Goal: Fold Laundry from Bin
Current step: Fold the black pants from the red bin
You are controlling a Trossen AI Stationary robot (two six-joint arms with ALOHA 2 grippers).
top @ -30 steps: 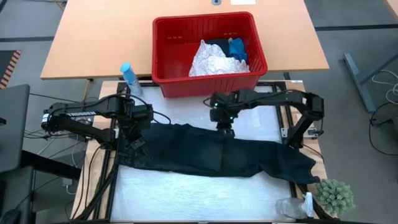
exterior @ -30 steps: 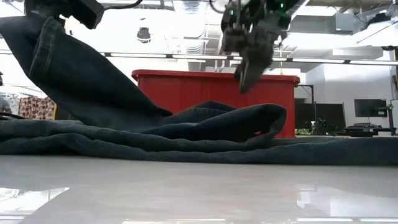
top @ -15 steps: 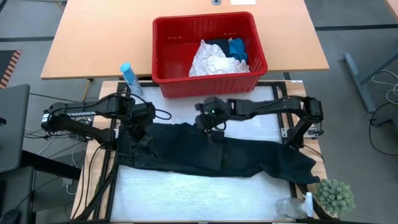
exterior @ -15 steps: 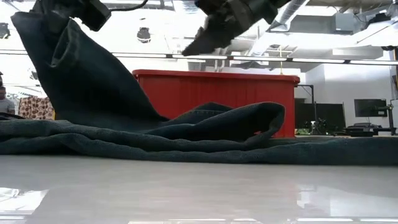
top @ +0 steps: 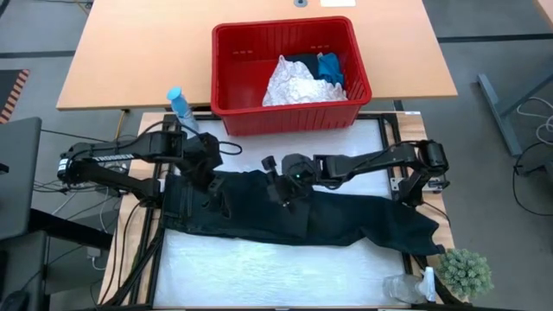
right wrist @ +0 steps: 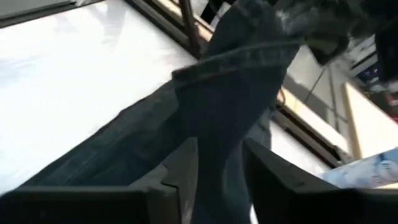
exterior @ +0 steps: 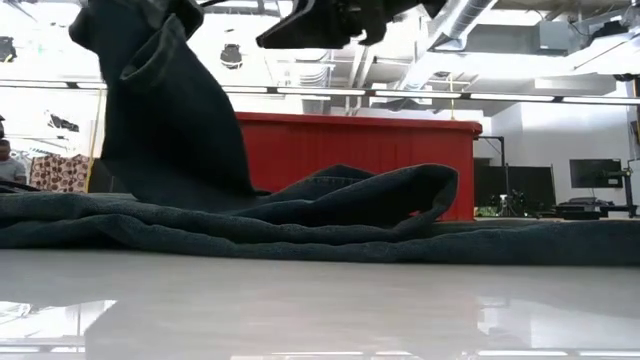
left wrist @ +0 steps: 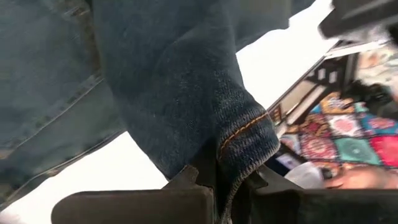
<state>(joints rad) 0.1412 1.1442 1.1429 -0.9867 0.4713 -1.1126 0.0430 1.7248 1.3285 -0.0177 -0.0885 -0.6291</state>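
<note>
The dark jeans [top: 302,212] lie stretched across the white table [top: 259,276], long axis running left to right, legs pointing toward the right side. The left gripper [top: 206,164] is pinching the waistband end and holding it up off the surface. The right gripper [top: 275,179] hovers mid-garment, fingers spread apart. The red bin [top: 232,69] sits beyond, white cloth [top: 294,85] and blue cloth [top: 329,67] inside.

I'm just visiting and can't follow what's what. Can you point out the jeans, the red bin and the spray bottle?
dark jeans [top: 346,216]: high view, on the flat leg lying across the table.
red bin [top: 289,117]: high view, on its near outer wall.
spray bottle [top: 180,105]: high view, on its blue upper part, left of the bin.
</note>
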